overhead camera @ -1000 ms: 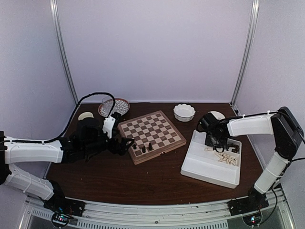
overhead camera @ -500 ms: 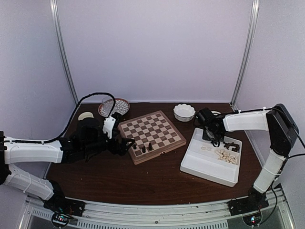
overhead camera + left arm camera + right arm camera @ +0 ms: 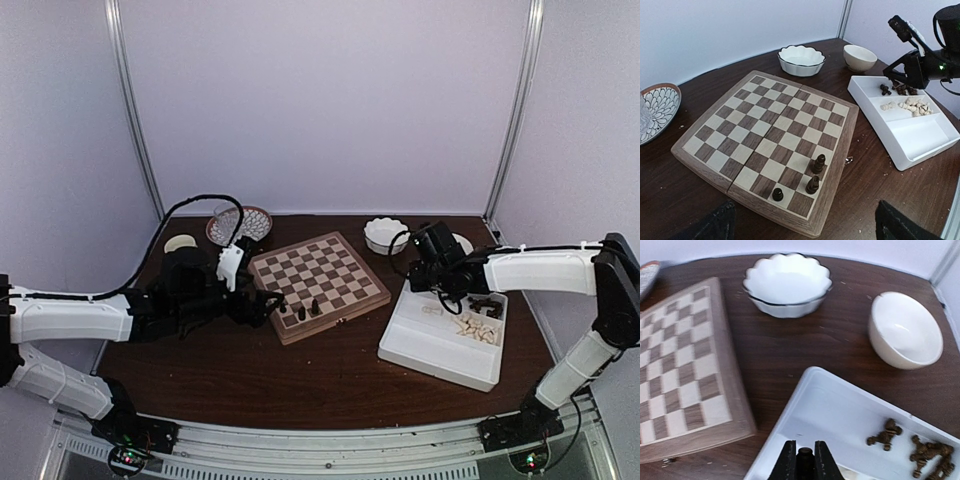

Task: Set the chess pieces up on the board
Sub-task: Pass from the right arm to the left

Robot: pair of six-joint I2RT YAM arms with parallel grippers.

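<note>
Tray (image 3: 430, 350) lies right of board (image 3: 320, 265) (three pieces (image 3: 818, 163) aboard).

In the right wrist view the dark piece (image 3: 804, 456) shows only its top between the fingers (image 3: 788, 462); its kind is unclear. The board (image 3: 685, 370) and tray (image 3: 840, 415) run off the frame. The left fingers (image 3: 900, 225) are cut by their view's bottom edge.

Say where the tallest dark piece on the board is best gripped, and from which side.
Probably the narrow upper body of the tallest dark piece, from straight above: it stands upright, and a shorter dark piece stands close in front in the left wrist view, so a sideways pinch should miss it.
</note>
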